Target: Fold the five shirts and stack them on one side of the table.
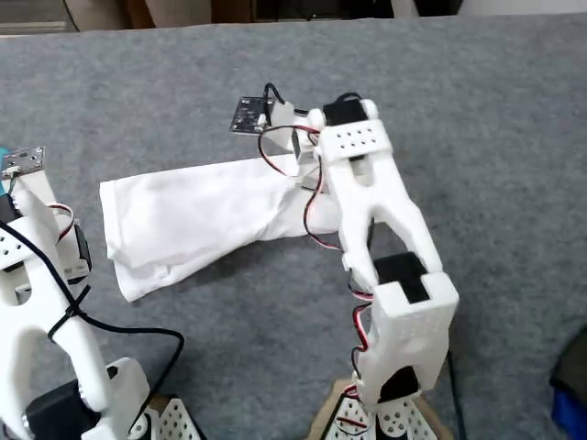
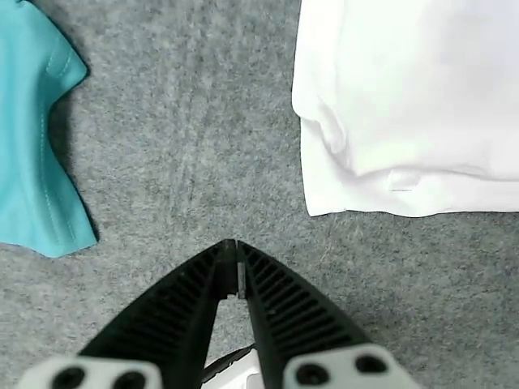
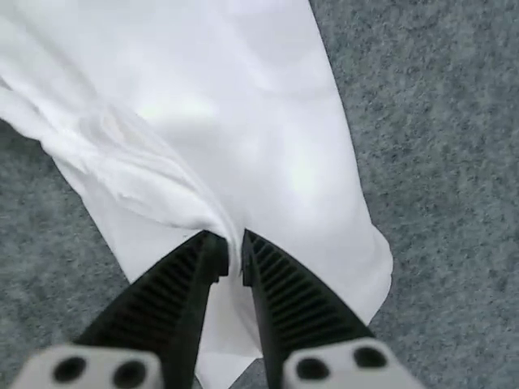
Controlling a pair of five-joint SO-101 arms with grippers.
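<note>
Fingers [image 3: 280, 284] of my right gripper [image 3: 230, 247] pinch one white shirt [image 1: 183, 220]. Shirt lies at middle of grey table [image 1: 477, 110], cloth trailing toward 8 o'clock. My left gripper [image 2: 236, 259] is closed, holding nothing. One teal shirt [image 2: 32, 138] at 9 o'clock edge, apart from white one.
</note>
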